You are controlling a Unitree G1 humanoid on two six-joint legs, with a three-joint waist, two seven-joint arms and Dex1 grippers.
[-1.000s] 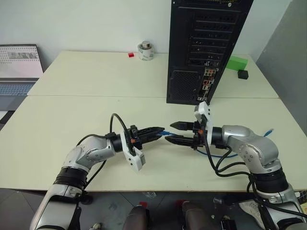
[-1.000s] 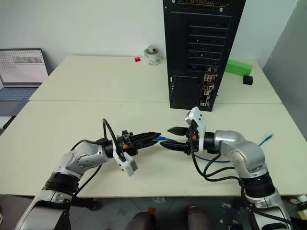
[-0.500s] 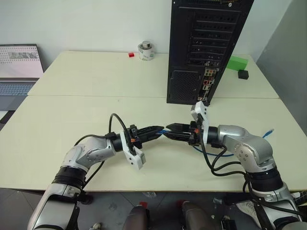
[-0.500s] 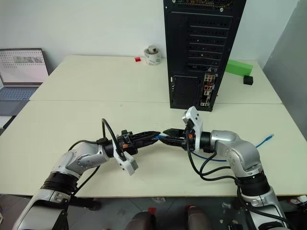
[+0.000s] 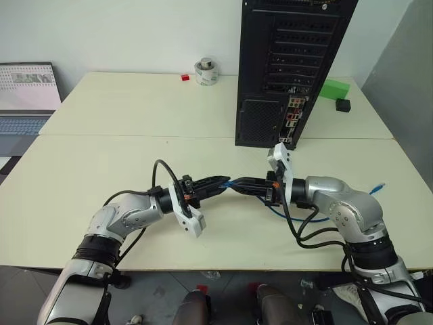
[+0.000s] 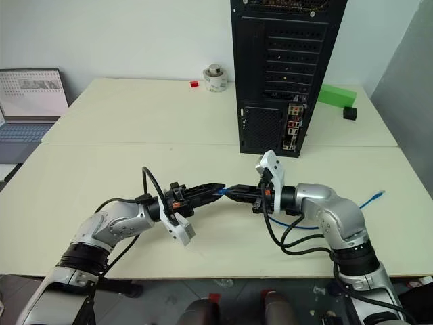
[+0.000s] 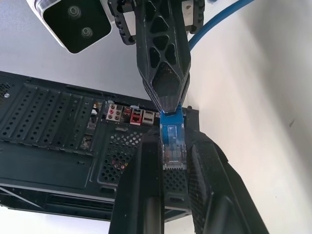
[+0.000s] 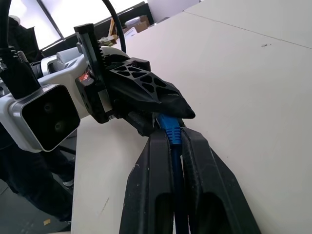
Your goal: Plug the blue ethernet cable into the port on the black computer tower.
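Observation:
The blue ethernet cable [image 5: 229, 183] hangs above the table between my two grippers, which meet tip to tip. My left gripper [image 5: 224, 180] is shut on its clear plug [image 7: 172, 146]. My right gripper [image 5: 235, 184] is shut on the blue boot just behind the plug [image 8: 170, 130]. The rest of the cord loops under my right arm, and its far end [image 5: 379, 185] lies near the table's right edge. The black computer tower [image 5: 284, 61] stands upright behind the grippers, rear side toward me, with coloured ports [image 5: 291, 115] low on its right.
A laptop [image 5: 27, 95] sits at the far left. A roll of tape [image 5: 206, 71] and a small red piece [image 5: 184, 77] lie at the back. A green box [image 5: 334, 88] and a small black block [image 5: 343, 104] rest right of the tower.
My right gripper's fingers, wide open a second ago, have closed on the cable next to the left gripper's tips. The left gripper has kept still, shut on the plug.

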